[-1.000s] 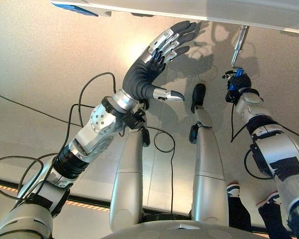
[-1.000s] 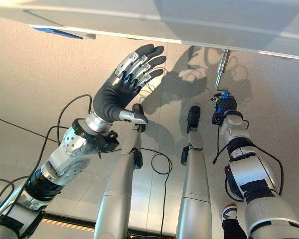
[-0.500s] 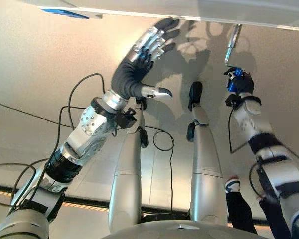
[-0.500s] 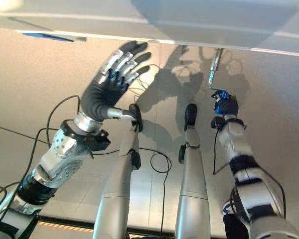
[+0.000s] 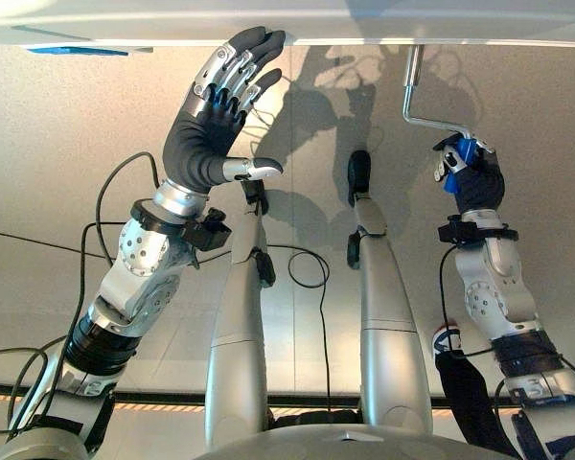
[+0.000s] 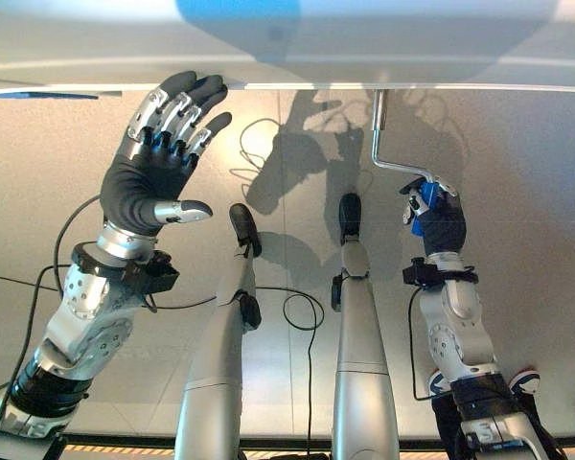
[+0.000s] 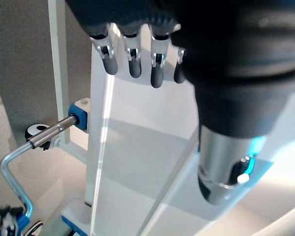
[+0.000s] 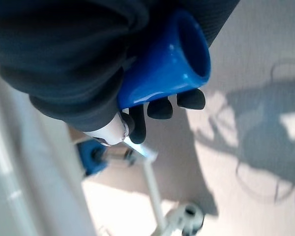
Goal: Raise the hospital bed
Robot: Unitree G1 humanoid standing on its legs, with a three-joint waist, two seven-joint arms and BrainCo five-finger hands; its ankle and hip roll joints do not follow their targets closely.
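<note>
The hospital bed is seen as a white edge along the top of the head views. From its underside a metal crank comes down and bends sideways to a blue handle. This handle is held by the right hand, whose fingers are curled fully around it; the grip is shown clearly in the right wrist view. The left hand is raised near the bed edge with straight, spread fingers, and nothing is held in it. Whether its fingertips touch the bed cannot be told. The floor is seen below both arms. As for progress, the crank is already grasped, so the reaching step is judged to be done. The turning is probably what is left, and how high the bed already stands cannot be read from these views.
</note>
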